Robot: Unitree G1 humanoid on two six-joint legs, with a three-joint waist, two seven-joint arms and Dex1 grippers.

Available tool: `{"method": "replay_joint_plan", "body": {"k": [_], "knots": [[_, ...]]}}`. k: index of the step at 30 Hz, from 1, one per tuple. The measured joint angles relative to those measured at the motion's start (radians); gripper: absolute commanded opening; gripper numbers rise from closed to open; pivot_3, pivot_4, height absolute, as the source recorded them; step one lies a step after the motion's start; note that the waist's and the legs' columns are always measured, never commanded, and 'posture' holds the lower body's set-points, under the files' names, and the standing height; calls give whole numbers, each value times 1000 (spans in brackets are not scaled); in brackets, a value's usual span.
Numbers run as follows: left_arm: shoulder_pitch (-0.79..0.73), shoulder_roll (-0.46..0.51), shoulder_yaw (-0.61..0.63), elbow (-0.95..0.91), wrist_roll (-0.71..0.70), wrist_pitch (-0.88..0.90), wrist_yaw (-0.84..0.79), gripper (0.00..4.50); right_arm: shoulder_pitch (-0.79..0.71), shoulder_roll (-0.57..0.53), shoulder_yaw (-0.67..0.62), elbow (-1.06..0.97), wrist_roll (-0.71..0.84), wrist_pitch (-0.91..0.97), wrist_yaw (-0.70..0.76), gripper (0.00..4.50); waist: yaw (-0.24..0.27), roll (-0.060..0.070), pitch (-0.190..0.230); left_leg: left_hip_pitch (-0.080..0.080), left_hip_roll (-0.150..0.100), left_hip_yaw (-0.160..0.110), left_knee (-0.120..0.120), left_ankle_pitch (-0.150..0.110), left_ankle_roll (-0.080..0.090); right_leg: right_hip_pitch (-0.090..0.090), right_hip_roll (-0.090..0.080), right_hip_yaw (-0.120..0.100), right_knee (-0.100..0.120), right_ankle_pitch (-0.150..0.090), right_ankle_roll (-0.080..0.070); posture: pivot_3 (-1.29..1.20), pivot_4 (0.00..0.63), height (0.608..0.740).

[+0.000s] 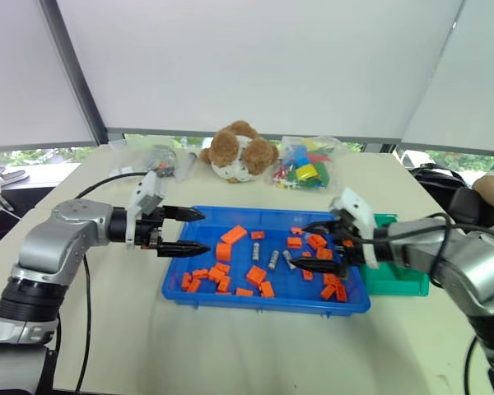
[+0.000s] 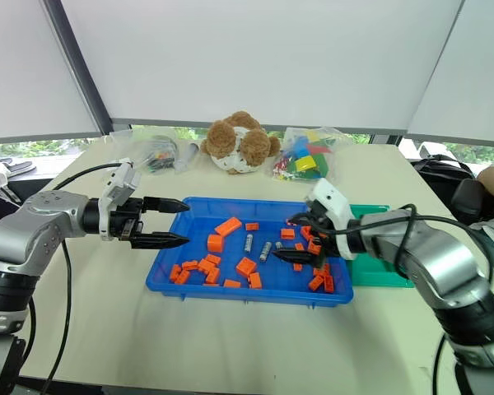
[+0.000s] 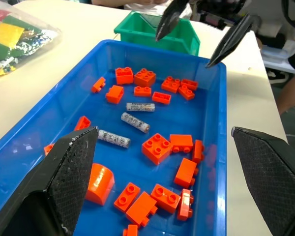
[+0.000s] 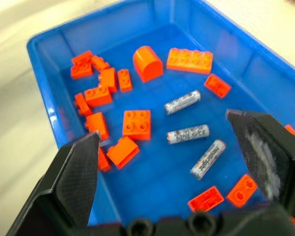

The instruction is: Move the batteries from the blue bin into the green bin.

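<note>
The blue bin (image 1: pixel 181 290) lies mid-table, strewn with orange blocks (image 1: pixel 233 234). Three silver batteries (image 4: pixel 188 133) lie near its middle, close together among the blocks; they are also seen in the head view (image 1: pixel 272 261). The green bin (image 1: pixel 399 278) stands against the blue bin's right end. My left gripper (image 1: pixel 206 231) hovers open over the blue bin's left end, pointing right, with nothing held. My right gripper (image 1: pixel 299 244) hovers open above the right half of the blue bin, pointing left and slightly down toward the batteries, with nothing between its fingers.
A brown plush toy (image 1: pixel 240 152) sits behind the blue bin. Beside it lies a clear bag of coloured blocks (image 1: pixel 305 169), and another clear bag (image 1: pixel 160 158) lies at the back left. A black cable (image 1: pixel 107 179) trails over the table's left side.
</note>
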Motion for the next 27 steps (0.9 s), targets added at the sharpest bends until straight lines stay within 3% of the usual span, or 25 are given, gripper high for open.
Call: {"method": "replay_joint_plan", "body": {"k": [6,11,27], "knots": [[15,6,1,2,6,-10,0,4500,-178,217,177,278,-146,27,-52,4461,4,0,0,-2,1,2,-1,1,-2,-3,0,0,0,0,0,0,150,727],[32,12,0,1,19,-29,-2,4500,-239,332,242,484,-244,-1,-70,4461,6,0,0,-4,1,2,0,2,-3,-3,0,0,0,0,0,0,150,727],[77,32,1,-45,20,-38,15,4500,-262,495,260,741,-434,-127,-103,4461,-1,0,0,-4,1,2,0,2,-4,-4,0,0,0,0,0,0,150,727]]}}
